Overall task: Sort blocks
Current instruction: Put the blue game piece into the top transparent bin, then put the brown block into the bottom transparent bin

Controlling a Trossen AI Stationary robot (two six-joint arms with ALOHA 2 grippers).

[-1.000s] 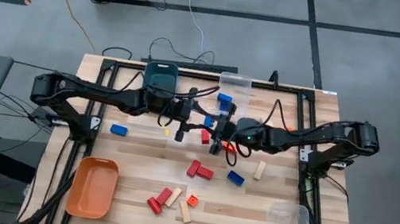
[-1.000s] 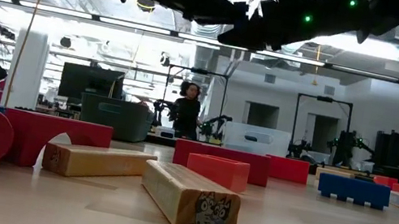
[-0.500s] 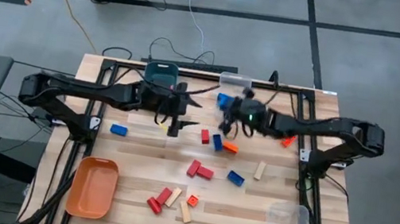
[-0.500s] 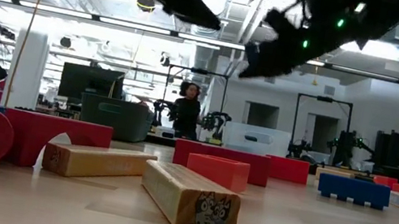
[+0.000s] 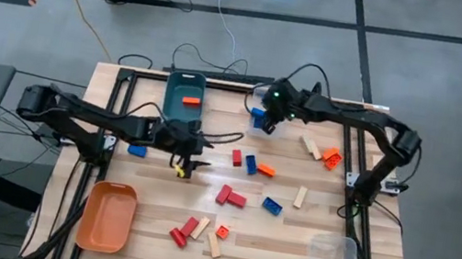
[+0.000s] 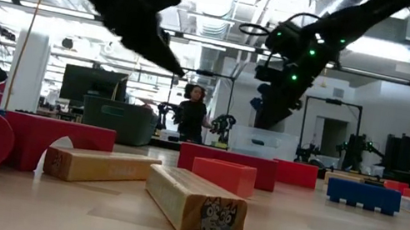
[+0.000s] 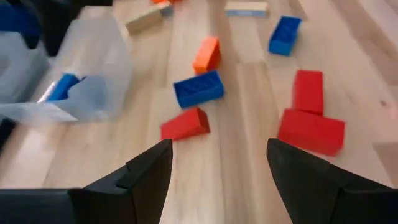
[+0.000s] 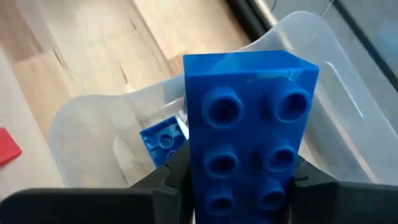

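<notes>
High view: you see both dark arms over the wooden slatted table, with the blocks scattered mostly across its middle and near side.
Right gripper: your right arm reaches to the far edge; its fingers clamp a studded blue plastic block, held above the clear plastic bin.
Clear bin contents: two blue studded blocks lie inside.
Left gripper: fingers spread wide, holding nothing, hovering over the table's middle-left.
Ahead of the left gripper: a red wedge-shaped block, a blue studded brick and an orange block.
Teal plastic bin: at the far edge, holding one orange block.
Orange plastic tray: near-left corner.
</notes>
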